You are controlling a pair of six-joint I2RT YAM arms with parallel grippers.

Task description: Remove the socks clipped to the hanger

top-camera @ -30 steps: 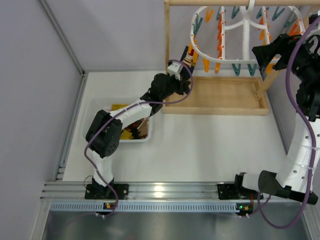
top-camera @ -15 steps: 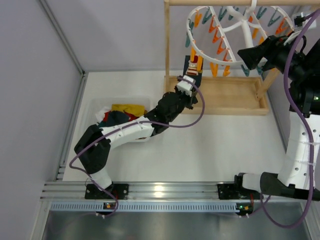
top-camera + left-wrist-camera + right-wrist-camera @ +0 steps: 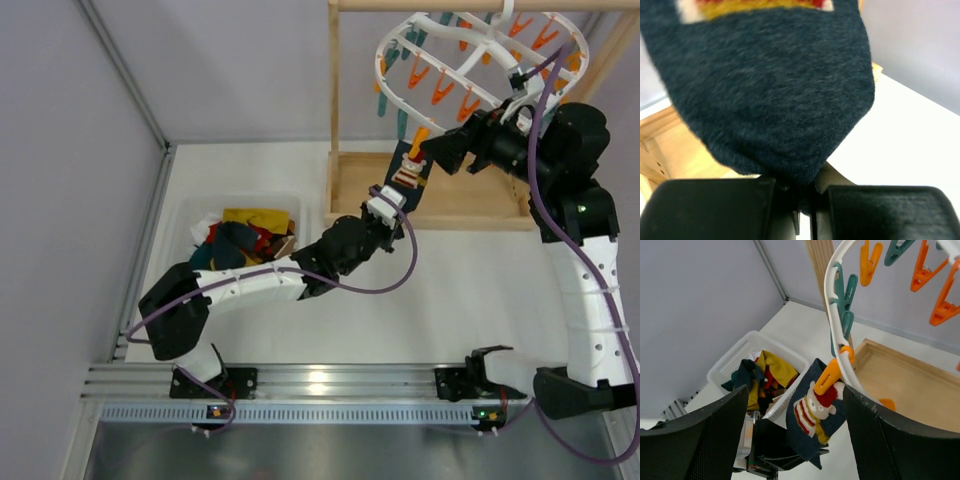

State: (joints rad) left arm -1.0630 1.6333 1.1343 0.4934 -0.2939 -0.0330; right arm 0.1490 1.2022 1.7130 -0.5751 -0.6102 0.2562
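**Sock pinched at the toe, its cuff in a clip on the hanger's low rim**

The sock (image 3: 410, 170) (image 3: 812, 425) hangs from an orange clip (image 3: 418, 140) (image 3: 829, 377) at the lower edge of the tilted hanger (image 3: 381, 62) (image 3: 829, 280). Below the hanger, the left gripper (image 3: 398, 187) (image 3: 802, 192) is closed tight on only the tip of the toe. The right gripper (image 3: 432, 152) (image 3: 795, 395) is beside the rim near that clip, with its jaws wide apart and holding nothing. I cannot tell if it touches the rim. I think the small pinch may slip off the cloth. The pull may also drag the hanger along instead of opening the clip, so the hanger swings or comes off the rack (image 3: 334, 80). The place where the hanger hooks on is partly in view at the top edge. The clip's bite is plain to see. I see no other socks on the hanger.
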